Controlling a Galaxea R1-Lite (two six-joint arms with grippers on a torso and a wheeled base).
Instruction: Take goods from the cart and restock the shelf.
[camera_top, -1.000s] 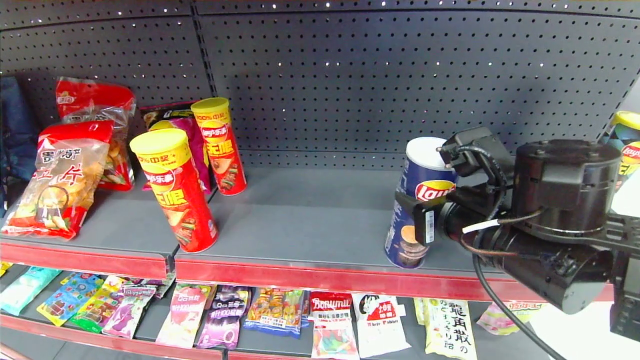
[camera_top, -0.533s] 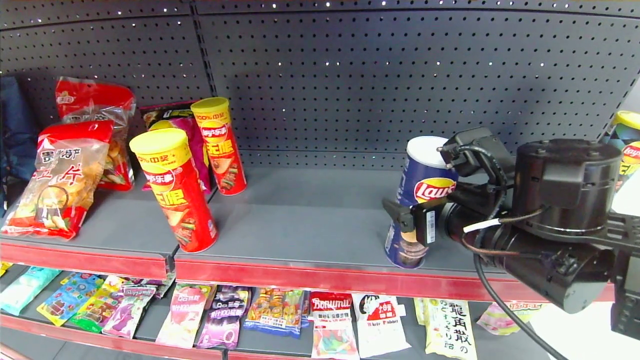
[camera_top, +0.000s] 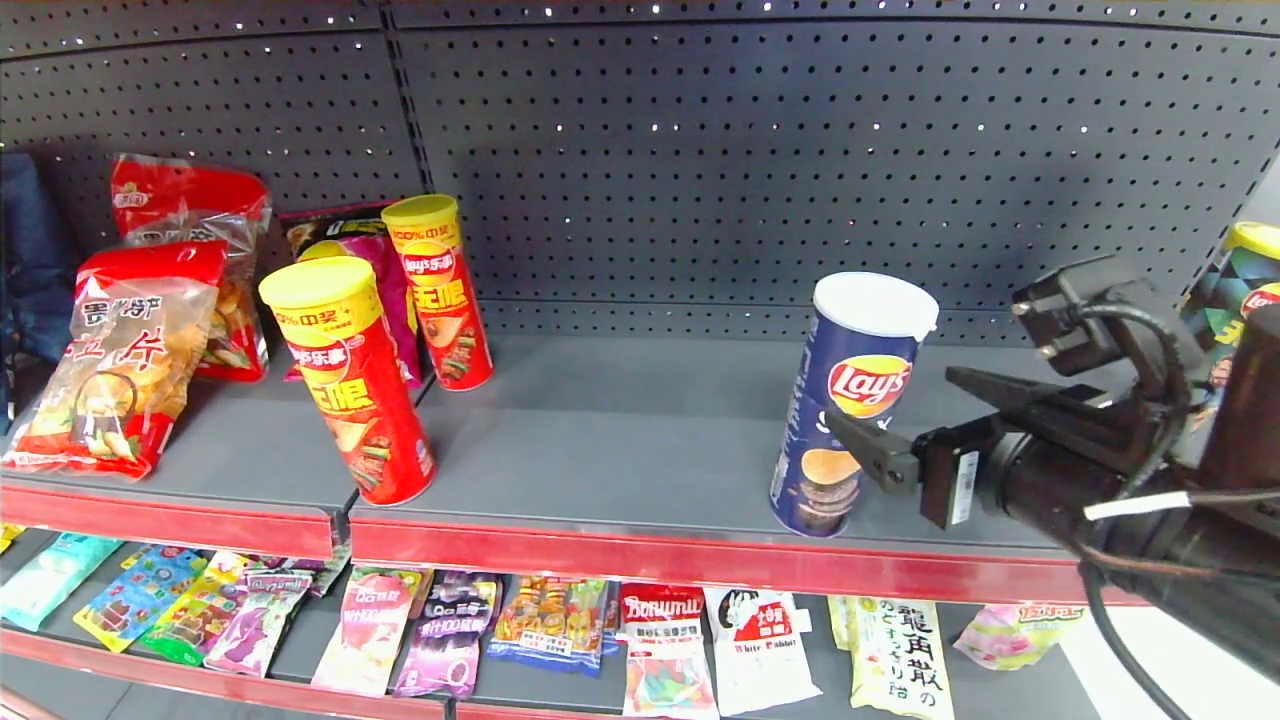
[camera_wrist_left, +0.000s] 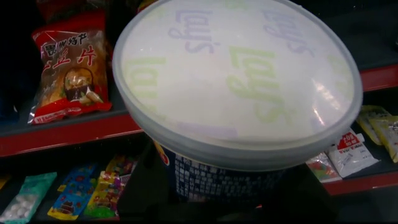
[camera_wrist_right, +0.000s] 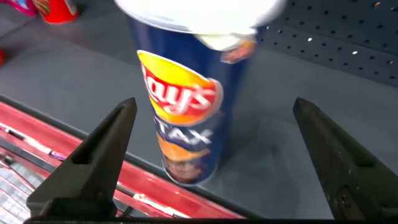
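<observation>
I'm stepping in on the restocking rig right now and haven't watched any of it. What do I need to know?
Right gripper: open, pointing at the blue can, not gripping it.
Left gripper: shut on a second blue can, held out in front of the shelves.
Done: the blue can stands upright near the front edge of the upper shelf, toward its right end.
Left: back the right arm away, shelve the second blue can, then probably return to the cart for more.
</observation>
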